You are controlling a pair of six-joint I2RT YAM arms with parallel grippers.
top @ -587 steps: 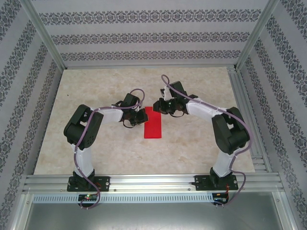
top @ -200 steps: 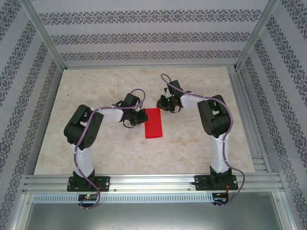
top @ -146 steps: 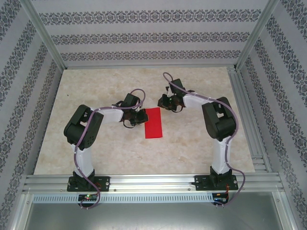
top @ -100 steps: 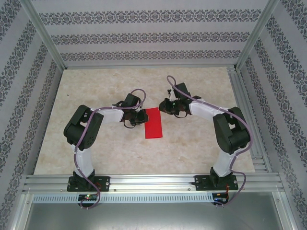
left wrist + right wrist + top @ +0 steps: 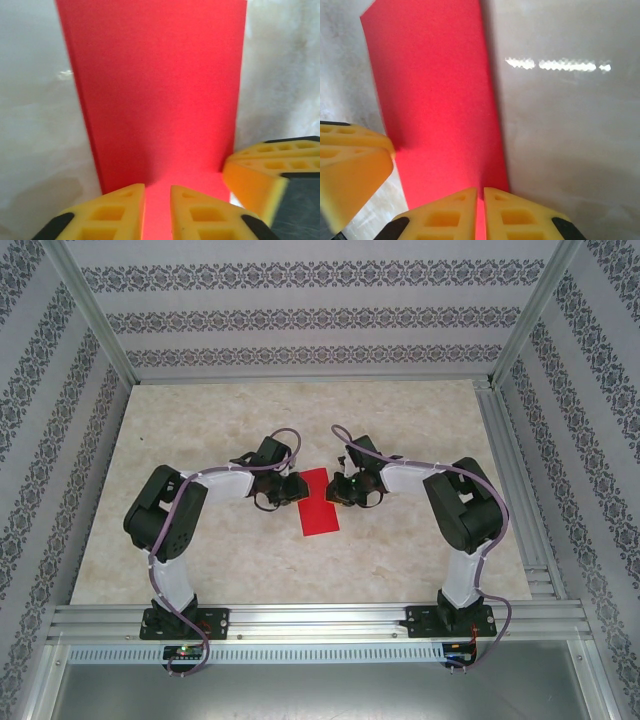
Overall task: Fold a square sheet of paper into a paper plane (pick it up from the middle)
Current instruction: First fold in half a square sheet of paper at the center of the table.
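Right, the red paper (image 5: 318, 504) lay flat as a narrow rectangle in the middle of the table (image 5: 420, 420), a gripper on either side of its far half. Our left gripper (image 5: 157, 192) stood slightly parted, red showing through the gap. Our right gripper (image 5: 481, 195) was all but closed on a thin red sliver; whether it pinched the paper, we couldn't tell.

Beige marble tabletop (image 5: 200, 550): wide free lanes left, right, far and near. The centre is crowded. A flat folded red paper rectangle (image 5: 319, 514) has the left gripper (image 5: 297, 488) and right gripper (image 5: 337, 490) flanking its far end. Its near end is reachable from above. Patterned walls (image 5: 320, 315) and aluminium posts (image 5: 88, 315) bound the table.
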